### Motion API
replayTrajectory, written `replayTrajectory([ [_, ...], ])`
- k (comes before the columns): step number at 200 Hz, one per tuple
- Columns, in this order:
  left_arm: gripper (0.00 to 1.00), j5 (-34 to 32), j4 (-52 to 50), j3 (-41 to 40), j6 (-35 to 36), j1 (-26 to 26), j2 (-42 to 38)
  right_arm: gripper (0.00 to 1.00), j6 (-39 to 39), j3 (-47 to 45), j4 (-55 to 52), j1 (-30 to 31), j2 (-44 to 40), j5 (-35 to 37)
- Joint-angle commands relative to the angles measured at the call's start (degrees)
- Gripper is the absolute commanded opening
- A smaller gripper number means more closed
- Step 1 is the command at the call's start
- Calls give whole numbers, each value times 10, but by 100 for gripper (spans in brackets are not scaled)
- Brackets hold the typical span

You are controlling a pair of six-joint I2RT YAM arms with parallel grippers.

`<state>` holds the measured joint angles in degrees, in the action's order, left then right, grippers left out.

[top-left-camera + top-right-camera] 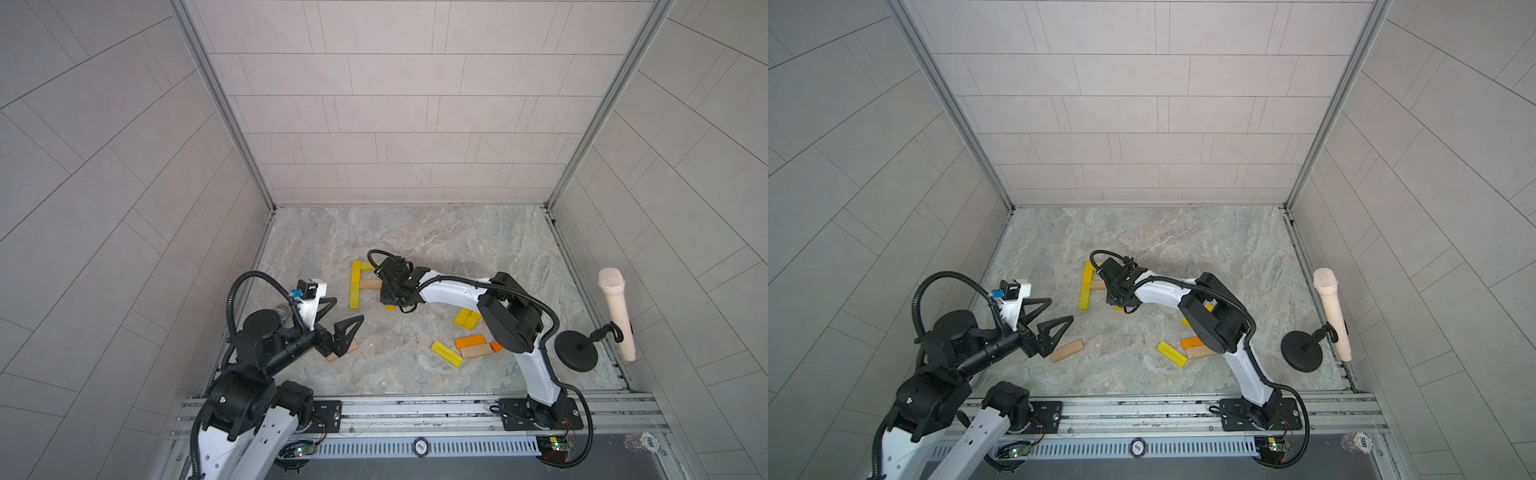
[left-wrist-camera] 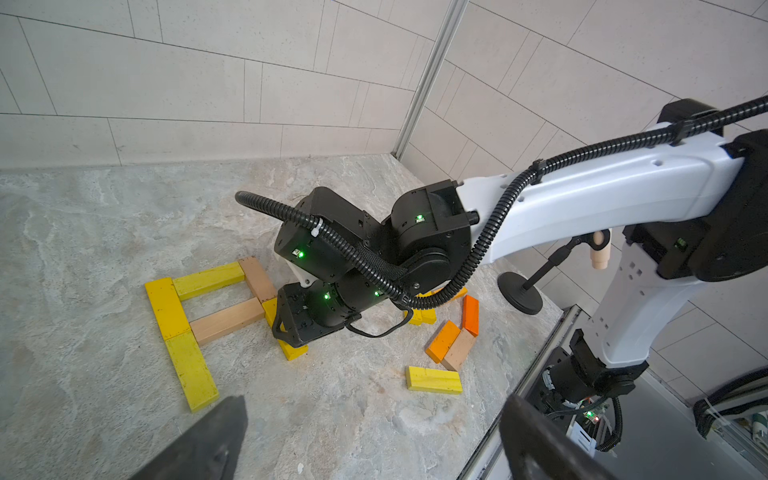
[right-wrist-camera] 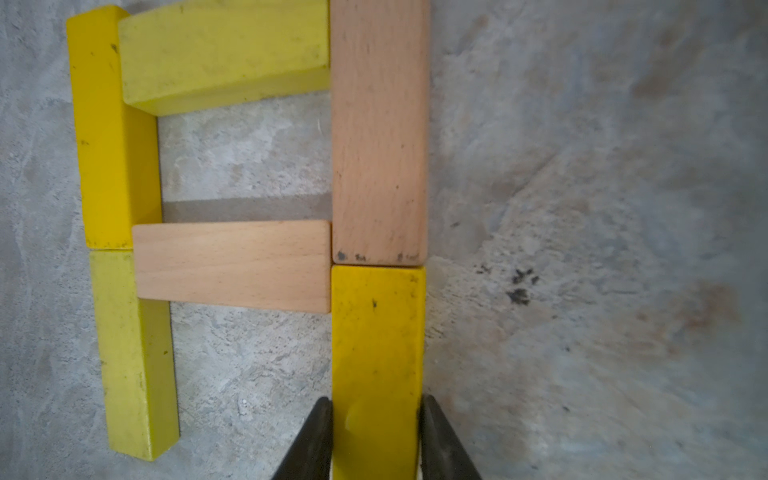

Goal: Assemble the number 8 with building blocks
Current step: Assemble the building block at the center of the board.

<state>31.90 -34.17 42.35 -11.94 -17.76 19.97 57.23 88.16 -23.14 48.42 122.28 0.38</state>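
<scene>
Currently the right gripper (image 3: 376,415) is pinching a yellow bar (image 3: 376,332) across its width, with fingers (image 3: 320,432) on both long sides. That bar forms the lower right side of the number 8 (image 1: 362,282). Its far end butts the tan upright (image 3: 380,133), and its corner meets the tan middle bar (image 3: 232,266).

Figure as it stands: six bars of equal size.
- The left column is the upper yellow bar (image 3: 112,137) and the lower yellow bar (image 3: 133,353), end to end.
- The yellow top bar (image 3: 224,54) bridges across to the tan upright.
- The upper loop is closed; the lower loop is just its two sides.
- The paint is scuffed, with dark marks at the bar ends.
- It sits left of centre on the worktop (image 1: 415,232), about midway between the back and front edges.

The left gripper (image 1: 1061,309) is spread wide and holds nothing, over the front left part of the worktop. A tan bar (image 1: 1067,350) lies just beside it, toward the front edge.

Spare building blocks (image 1: 469,340) in yellow, orange and tan cluster toward the front right, some under the right arm.
</scene>
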Motion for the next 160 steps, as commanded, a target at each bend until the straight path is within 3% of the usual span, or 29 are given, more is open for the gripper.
replayTrajectory([
  [1,100,7,-3,0,11,2,-3,36,2,7,-14,-2,14,14],
  [98,100,5,-2,0,11,2,5,48,-2,-21,11,-2,-16,12],
  [160,100,-39,11,-8,-11,1,8,61,-62,-77,43,0,-91,1],
])
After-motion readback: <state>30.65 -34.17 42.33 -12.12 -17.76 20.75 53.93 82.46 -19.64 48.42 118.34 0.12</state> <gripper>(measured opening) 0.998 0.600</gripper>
